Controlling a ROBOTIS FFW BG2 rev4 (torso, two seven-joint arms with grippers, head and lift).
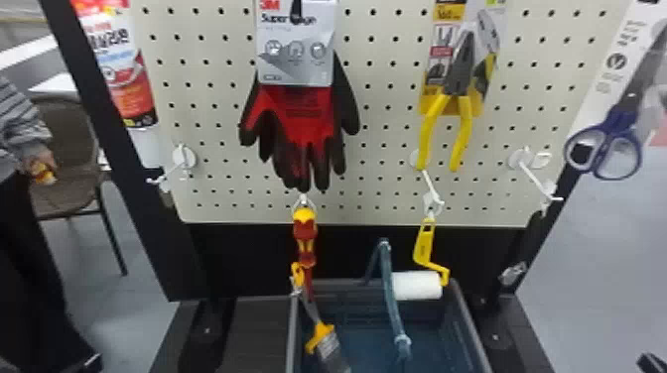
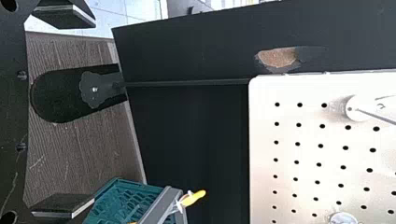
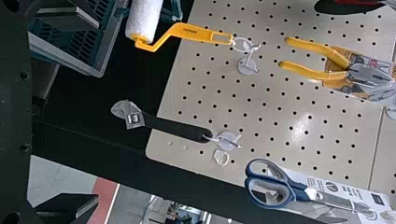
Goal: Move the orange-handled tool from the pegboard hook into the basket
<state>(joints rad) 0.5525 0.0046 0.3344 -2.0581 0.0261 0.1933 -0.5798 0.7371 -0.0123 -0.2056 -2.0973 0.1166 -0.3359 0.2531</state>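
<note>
Standing parted and empty, the left jaws (image 2: 64, 111) face the lower left corner of the pegboard (image 1: 379, 154). To their right sits the basket (image 1: 468, 317), a brush (image 1: 322, 334) leaning in it; then the orange-handled roller (image 1: 423, 248) hangs on its hook (image 1: 433, 191), ahead and left of the right jaws (image 1: 654, 364), also spread, gripping nothing.

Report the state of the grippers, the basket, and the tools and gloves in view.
Left gripper: open, empty
Right gripper: open, empty
Basket: upright, handle raised
Brush: in the basket, tilted, one end over the rim
Red-and-yellow tool: hanging from a hook
Paint roller: hanging from a hook
Adjustable wrench: hanging from a hook
Gloves: hanging, carded
Pliers: carded
Scissors: carded
</note>
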